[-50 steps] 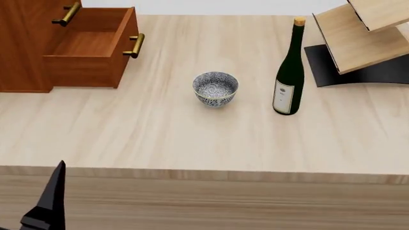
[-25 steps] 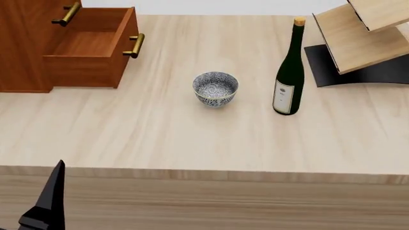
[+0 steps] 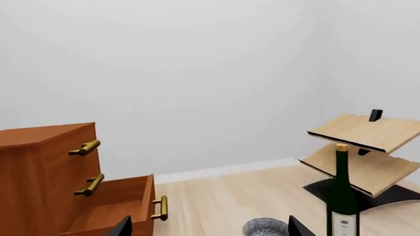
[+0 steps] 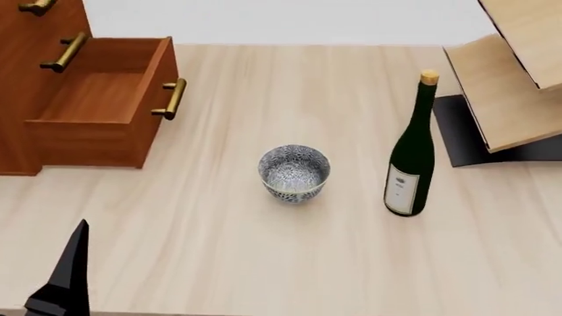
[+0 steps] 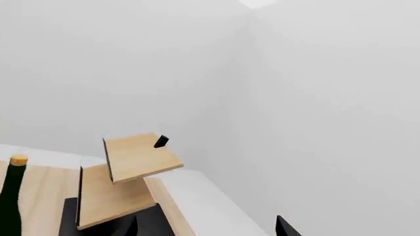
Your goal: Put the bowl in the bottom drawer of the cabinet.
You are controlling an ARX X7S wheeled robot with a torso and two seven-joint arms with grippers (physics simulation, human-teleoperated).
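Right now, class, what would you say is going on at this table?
Nothing is being held yet. The bowl sits upright on the table, between the cabinet and a green wine bottle, touching neither. The bottom drawer is already pulled open and looks empty. Only the left gripper's dark fingers show, low at the table's near edge, well short of the bowl. In the wrist views both grippers' fingers stand apart, empty.
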